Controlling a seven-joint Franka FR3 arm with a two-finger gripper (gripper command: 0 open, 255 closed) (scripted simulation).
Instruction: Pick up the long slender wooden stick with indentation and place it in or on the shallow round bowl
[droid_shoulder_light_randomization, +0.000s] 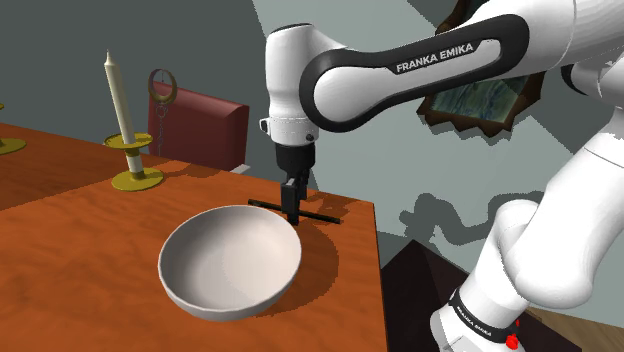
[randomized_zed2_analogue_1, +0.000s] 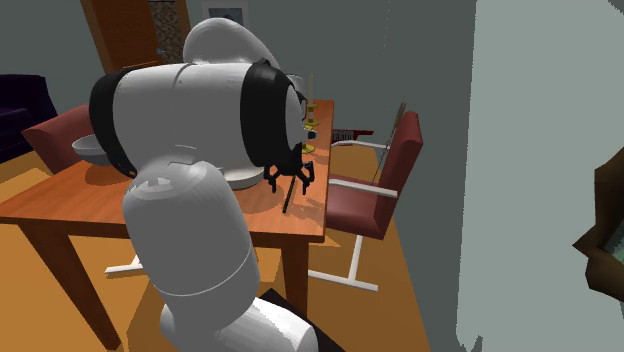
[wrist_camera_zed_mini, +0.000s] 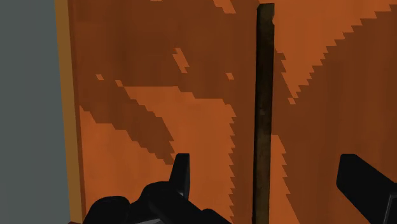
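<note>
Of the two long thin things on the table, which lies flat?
The dark stick, lying flat beneath the open tool, not gripped. The pale candle stands upright in its yellow holder.

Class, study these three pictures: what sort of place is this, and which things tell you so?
Most likely a dining room in a house: a wooden table with a white bowl on it, a red chair beside it, and a candle in its holder.
</note>
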